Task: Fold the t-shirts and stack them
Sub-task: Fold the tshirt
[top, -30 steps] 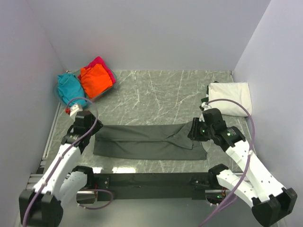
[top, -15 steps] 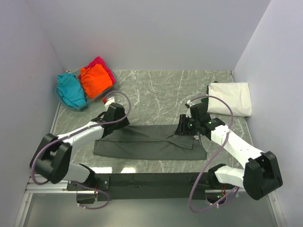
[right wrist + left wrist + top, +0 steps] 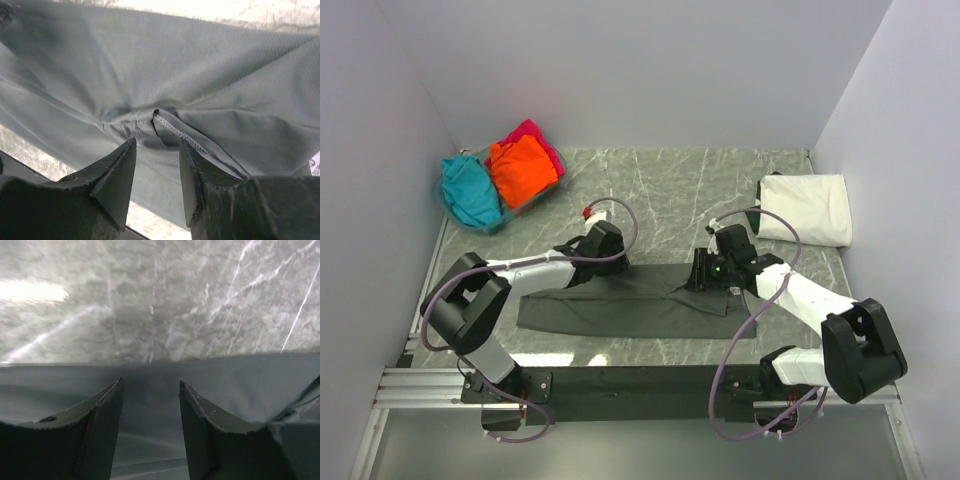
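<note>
A dark grey t-shirt [image 3: 640, 300] lies folded into a long flat strip across the near middle of the table. My left gripper [image 3: 612, 262] is open over the strip's far edge, left of centre; the left wrist view shows grey cloth [image 3: 150, 410] between its fingertips. My right gripper [image 3: 698, 272] is open over the strip's right part, above a stitched hem [image 3: 175, 131]. A white shirt [image 3: 807, 208] lies folded at the far right. Orange [image 3: 520, 170], magenta [image 3: 535, 135] and teal [image 3: 470, 190] shirts sit at the far left.
The coloured shirts sit in a clear bin [image 3: 500, 215] at the far left corner. Grey walls close in the marble table [image 3: 650, 200] on the left, back and right. A black rail [image 3: 640, 380] runs along the near edge.
Both arms have swung inward along the grey shirt's far edge: the left gripper from the strip's left end toward the middle, the right gripper leftward from the right end. The shirt lies as before.
</note>
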`<state>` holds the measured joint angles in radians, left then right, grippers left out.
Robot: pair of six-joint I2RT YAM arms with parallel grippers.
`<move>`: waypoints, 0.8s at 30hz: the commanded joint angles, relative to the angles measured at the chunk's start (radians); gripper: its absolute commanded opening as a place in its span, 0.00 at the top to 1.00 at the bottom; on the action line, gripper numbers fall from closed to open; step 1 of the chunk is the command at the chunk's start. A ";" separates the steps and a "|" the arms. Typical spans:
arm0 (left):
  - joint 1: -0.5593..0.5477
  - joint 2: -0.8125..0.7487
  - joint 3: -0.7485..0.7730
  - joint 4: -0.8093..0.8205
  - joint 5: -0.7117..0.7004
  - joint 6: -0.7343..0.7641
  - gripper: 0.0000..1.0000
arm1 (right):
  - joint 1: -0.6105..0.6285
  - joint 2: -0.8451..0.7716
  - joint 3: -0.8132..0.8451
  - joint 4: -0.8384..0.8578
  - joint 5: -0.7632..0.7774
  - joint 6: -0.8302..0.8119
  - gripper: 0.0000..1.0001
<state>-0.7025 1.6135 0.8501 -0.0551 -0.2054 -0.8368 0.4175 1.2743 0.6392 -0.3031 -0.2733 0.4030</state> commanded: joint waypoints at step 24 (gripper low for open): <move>-0.057 0.080 0.053 0.026 0.006 -0.030 0.47 | 0.061 -0.136 -0.091 0.007 -0.015 0.051 0.92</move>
<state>-0.7544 1.6756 0.8997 -0.0490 -0.2035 -0.8562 0.4610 1.2201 0.5583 -0.2634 -0.3069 0.4229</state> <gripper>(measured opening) 0.536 0.078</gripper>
